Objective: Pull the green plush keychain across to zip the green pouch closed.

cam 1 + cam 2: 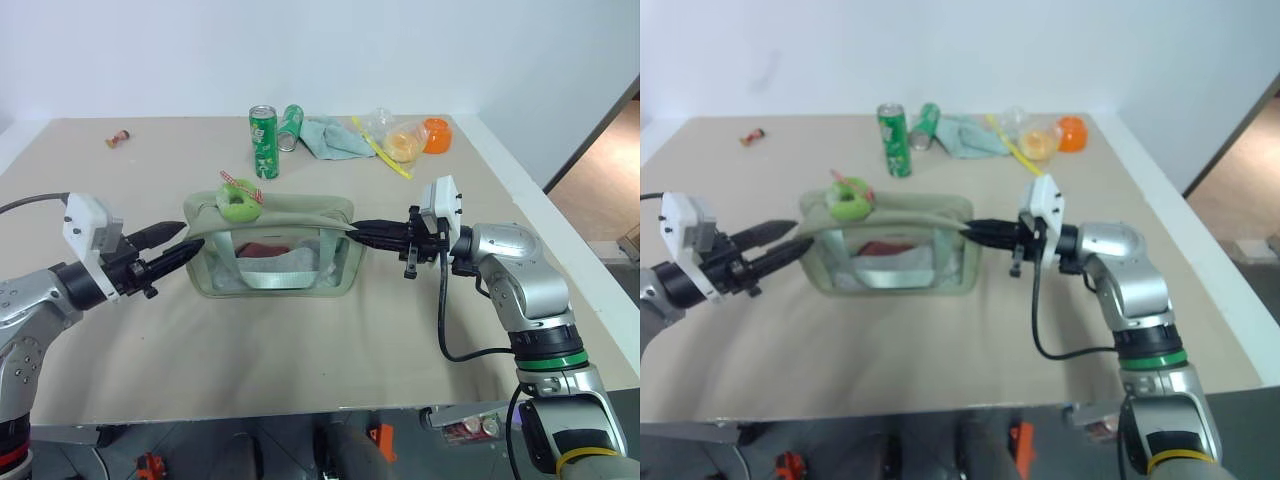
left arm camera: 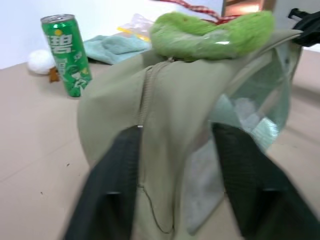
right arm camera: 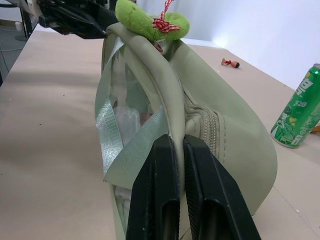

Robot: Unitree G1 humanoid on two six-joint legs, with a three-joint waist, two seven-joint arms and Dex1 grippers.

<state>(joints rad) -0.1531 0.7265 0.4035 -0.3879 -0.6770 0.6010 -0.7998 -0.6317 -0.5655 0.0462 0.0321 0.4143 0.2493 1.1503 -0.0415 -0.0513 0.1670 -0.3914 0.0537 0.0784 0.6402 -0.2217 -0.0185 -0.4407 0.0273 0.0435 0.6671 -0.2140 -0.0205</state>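
Note:
The green pouch [image 1: 270,262] stands mid-table with red and white contents showing through its clear side. On top of it, at its left end, rests the green plush keychain [image 1: 238,203], a fuzzy lime ring with a red-checked ribbon. My left gripper [image 1: 193,237] is level at the pouch's left end, just below the keychain. In the left wrist view its fingers [image 2: 120,165] stand apart, with the pouch's end wall [image 2: 170,100] between and beyond them. My right gripper [image 1: 355,232] is shut on the fabric rim at the pouch's right end [image 3: 175,120].
Behind the pouch stand an upright green can [image 1: 264,142] and a second can lying down [image 1: 291,125]. Further back are a teal cloth [image 1: 335,137], a yellow stick [image 1: 385,150], a clear bag [image 1: 405,143] and an orange lid [image 1: 438,135]. A small item [image 1: 118,139] lies far left.

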